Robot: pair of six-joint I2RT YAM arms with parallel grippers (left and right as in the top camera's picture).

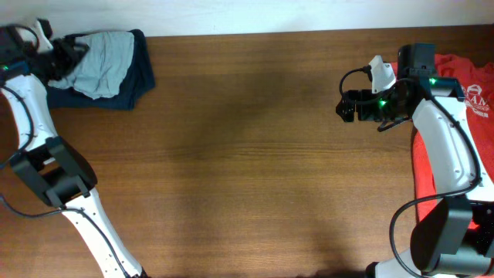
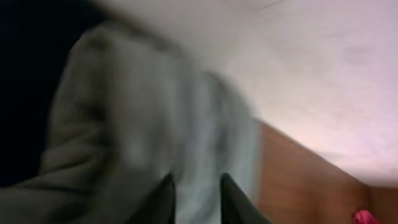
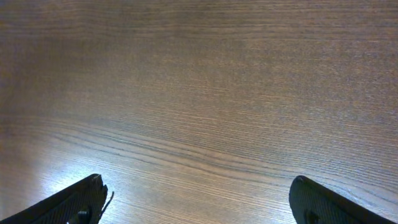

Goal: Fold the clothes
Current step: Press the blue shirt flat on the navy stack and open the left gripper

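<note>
The pale blue-grey T-shirt (image 1: 108, 62) lies bunched at the table's far left corner, on top of a dark navy garment (image 1: 140, 81). My left gripper (image 1: 76, 52) is at the shirt's left edge. In the blurred left wrist view its fingertips (image 2: 198, 179) stand a little apart against the pale cloth (image 2: 143, 112); whether they pinch it I cannot tell. A coral-red T-shirt (image 1: 463, 85) with white print lies at the far right, partly under my right arm. The right gripper (image 1: 345, 106) hovers left of it, wide open (image 3: 199, 180) over bare wood.
The brown wooden table (image 1: 247, 170) spans the whole view, with a white wall along its far edge (image 2: 323, 74). Both white arms reach in from the near edge. A speck of the red shirt (image 2: 364, 216) shows in the left wrist view.
</note>
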